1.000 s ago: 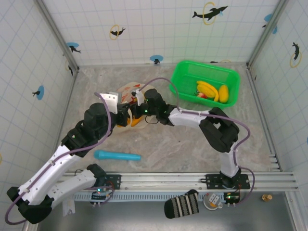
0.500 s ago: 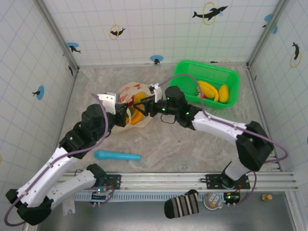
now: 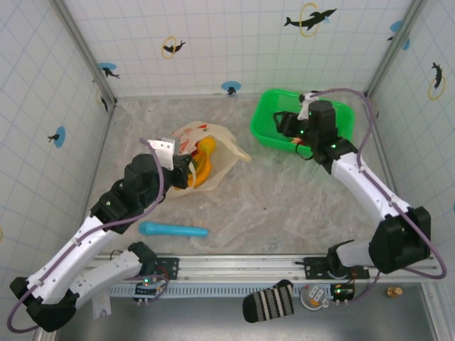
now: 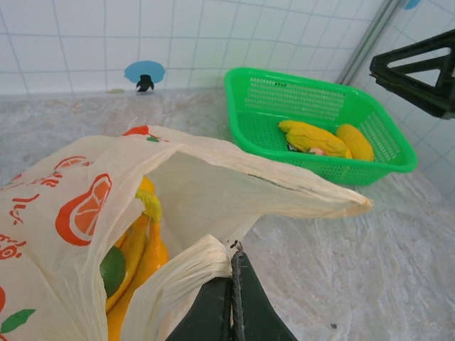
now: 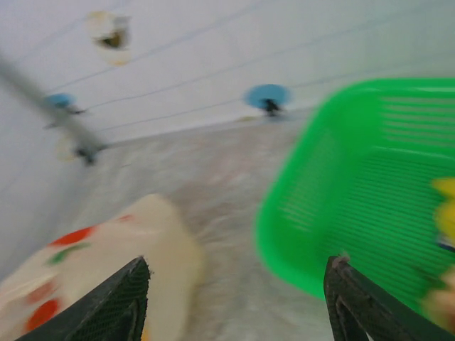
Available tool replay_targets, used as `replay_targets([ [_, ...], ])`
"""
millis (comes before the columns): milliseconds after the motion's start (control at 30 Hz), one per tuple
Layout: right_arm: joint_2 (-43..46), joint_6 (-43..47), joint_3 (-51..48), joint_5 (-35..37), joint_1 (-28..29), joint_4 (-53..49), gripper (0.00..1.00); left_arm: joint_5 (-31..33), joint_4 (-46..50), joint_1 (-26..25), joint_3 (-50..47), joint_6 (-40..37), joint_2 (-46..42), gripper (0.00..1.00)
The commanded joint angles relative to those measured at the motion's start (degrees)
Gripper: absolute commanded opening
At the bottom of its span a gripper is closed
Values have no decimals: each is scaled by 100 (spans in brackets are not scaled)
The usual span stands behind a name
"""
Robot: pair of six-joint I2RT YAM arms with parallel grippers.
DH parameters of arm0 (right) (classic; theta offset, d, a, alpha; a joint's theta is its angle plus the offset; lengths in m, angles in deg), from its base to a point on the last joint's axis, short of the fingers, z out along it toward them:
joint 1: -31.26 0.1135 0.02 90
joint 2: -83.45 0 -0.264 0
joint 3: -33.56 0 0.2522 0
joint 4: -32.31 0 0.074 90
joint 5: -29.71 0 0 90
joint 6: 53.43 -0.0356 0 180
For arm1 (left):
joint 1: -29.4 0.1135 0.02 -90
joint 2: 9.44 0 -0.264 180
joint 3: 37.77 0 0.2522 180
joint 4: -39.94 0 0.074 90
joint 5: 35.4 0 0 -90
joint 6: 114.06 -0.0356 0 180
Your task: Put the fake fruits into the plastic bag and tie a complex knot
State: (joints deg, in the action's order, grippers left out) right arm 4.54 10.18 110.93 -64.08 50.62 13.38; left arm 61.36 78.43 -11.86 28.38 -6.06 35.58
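My left gripper [image 4: 232, 283] pinches the bag [image 4: 213, 186]; its camera reveals two yellow fruits [image 4: 316, 137] in the basket [image 4: 306, 99]. My right gripper [image 5: 236, 268] gapes open.

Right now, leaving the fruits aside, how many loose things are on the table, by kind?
plastic bag: 1
green basket: 1
blue tube: 1
Total: 3

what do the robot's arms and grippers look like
The left arm and right arm both have white shells with bulky black joint housings, and a purple cable loops along each. The left gripper and right gripper have black, tapering fingers.
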Motion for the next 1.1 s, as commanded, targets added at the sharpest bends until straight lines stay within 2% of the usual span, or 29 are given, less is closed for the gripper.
replay_targets([
  [0, -587, -644, 432, 689, -283, -779, 70, -153, -135, -32, -35, -104, 62, 0],
  [67, -1144, -834, 938, 845, -388, -1052, 71, -158, -133, -32, -26, -120, 117, 0],
  [133, -1733, -634, 1586, 923, -437, -1375, 73, -175, -127, -32, -4, -130, 154, 0],
  [200, -2336, -59, 2244, 1181, -457, -1732, 75, -193, -131, -32, 9, -134, 165, 0],
  [267, -2978, 1140, 2966, 990, -442, -2118, 79, -212, -132, -32, 9, -151, 183, 0],
  [367, -3718, 2035, 3821, 1715, -481, -2791, 87, -250, -157, -32, -17, -182, 240, 0],
  [433, -3956, 2201, 3945, 1797, -621, -2837, 91, -288, -179, -32, -3, -208, 325, 0],
  [633, -4423, 2156, 3890, 1234, -1023, -2817, 93, -296, -140, -32, 125, -457, 568, 0],
  [733, -4659, 2139, 3887, 1199, -1093, -2808, 100, -337, -206, -32, 103, -464, 633, 0],
  [833, -4902, 2120, 3919, 1161, -1135, -2751, 100, -386, -244, -32, 95, -449, 709, 0],
  [1067, -5478, 1889, 4253, 400, -1274, -2780, 96, -404, -276, -33, 97, -398, 783, 0],
])
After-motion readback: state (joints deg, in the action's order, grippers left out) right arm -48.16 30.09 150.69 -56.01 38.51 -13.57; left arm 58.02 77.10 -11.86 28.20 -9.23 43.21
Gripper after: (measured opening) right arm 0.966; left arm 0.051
